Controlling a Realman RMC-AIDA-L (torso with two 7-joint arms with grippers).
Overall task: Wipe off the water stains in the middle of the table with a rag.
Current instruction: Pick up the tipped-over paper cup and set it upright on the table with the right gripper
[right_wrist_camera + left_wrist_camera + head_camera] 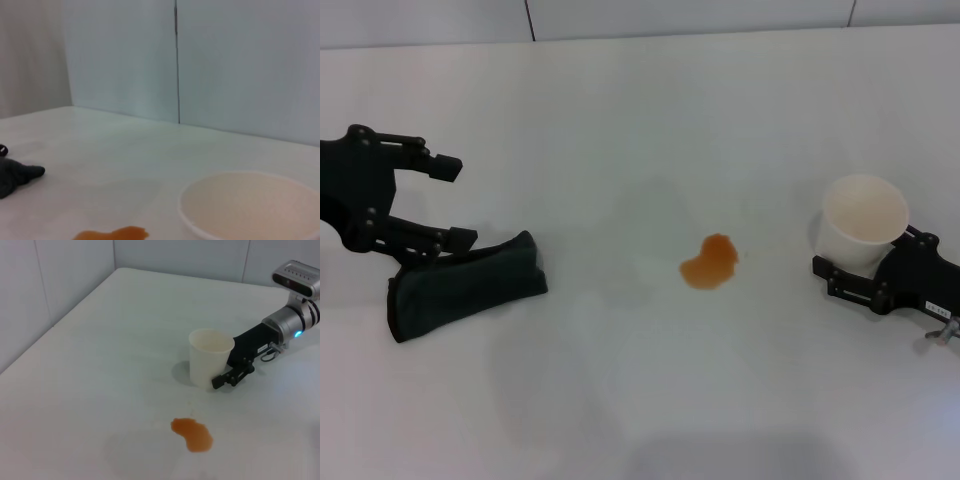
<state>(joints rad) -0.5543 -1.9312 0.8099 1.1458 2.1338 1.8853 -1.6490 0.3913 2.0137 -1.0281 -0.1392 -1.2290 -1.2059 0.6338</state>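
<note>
Orange-brown water stains (710, 262) are lying as one small irregular puddle in the middle of the white table (620, 110), well apart from both arms. Toward the left edge, the dark green-black rag (460, 287) is lying flat and folded. The left gripper (455, 203) is hovering with its fingers spread wide, holding nothing; whether the lower finger is touching the cloth or clear of it cannot be told. Toward the right edge, a white paper cup (860, 220) is standing upright, and the right gripper (855, 275) is sitting around its base, its fingers closed against the cup's wall.
</note>
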